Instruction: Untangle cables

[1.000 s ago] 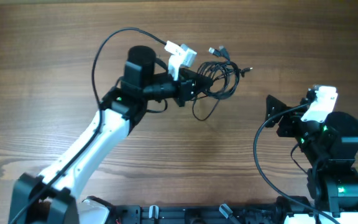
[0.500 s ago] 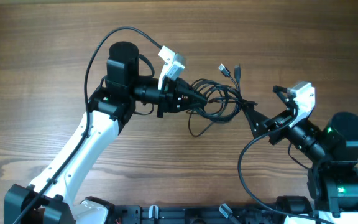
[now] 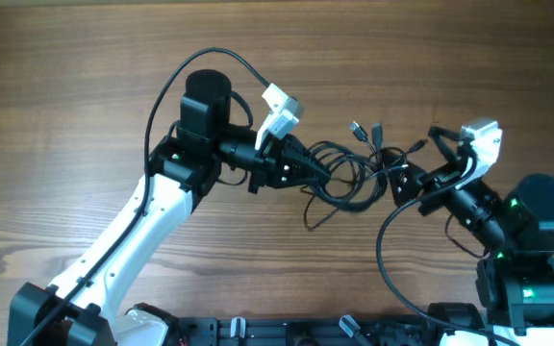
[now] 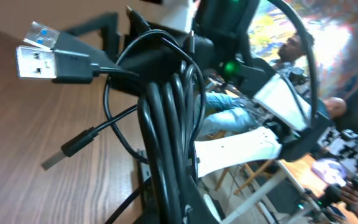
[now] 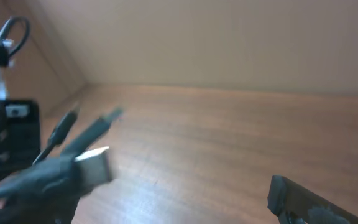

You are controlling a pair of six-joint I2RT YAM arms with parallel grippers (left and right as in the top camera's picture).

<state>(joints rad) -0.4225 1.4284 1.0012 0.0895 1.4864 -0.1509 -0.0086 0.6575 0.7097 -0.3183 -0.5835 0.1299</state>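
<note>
1. Nearest the robot's bases, a loose loop (image 3: 317, 204) of the cables (image 3: 346, 175) sags out below the main knot.
2. The left tool (image 3: 301, 168) is pressed together and pinches the cables at the left side of the bundle. The left wrist view shows several strands (image 4: 169, 137) running side by side down into that grip.
3. The right tool (image 3: 404, 183) is spread wide at the bundle's right edge. In the right wrist view one finger (image 5: 303, 199) sits low right and a blurred plug (image 5: 92, 165) low left. Nothing shows as pinched.
4. The cables hang between the two tools over the middle of the desk (image 3: 85, 67) and look lifted off it.
5. Farthest out, two plug ends (image 3: 365, 130) stick up past the knot. The left wrist view has a USB plug (image 4: 39, 53) clear of the strands.
6. Progress looks early: both cords are one tangle and neither is freed. Still to do: the right tool takes one strand or plug, the cords get pulled apart, then laid down separately.
</note>
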